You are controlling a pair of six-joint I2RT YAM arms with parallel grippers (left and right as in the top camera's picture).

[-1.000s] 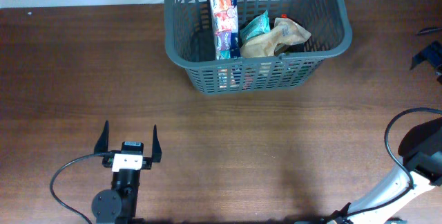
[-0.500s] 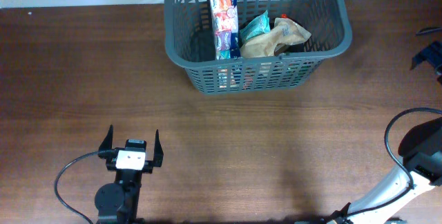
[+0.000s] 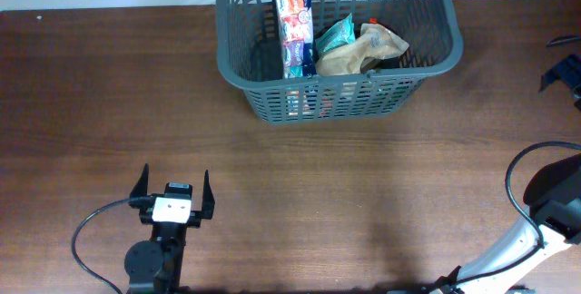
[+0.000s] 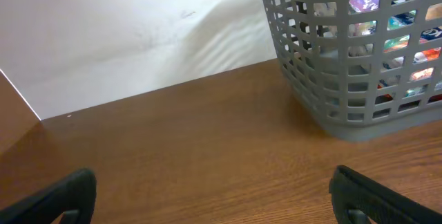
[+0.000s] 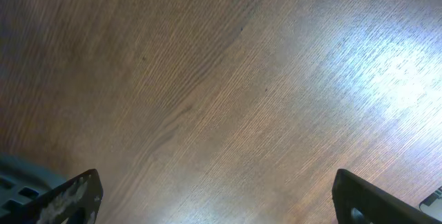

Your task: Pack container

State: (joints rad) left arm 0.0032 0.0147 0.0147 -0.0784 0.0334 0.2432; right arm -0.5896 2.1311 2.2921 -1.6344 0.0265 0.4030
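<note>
Left gripper (image 3: 175,174) backed off slightly, jaws wide, empty; a careless re-approach could clip the rim of the dark grey slotted plastic basket (image 3: 263,81), tipping it.

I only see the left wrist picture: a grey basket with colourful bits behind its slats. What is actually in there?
Observer: Seen from overhead, the container holds a tall colourful box, a teal pouch and a tan bag.
Operator: Where's the other arm?
Observer: The right gripper is open above the table, holding nothing.
Operator: And the one I'm looking through?
Observer: The left gripper sits near the table's front edge, well short of the container.
</note>
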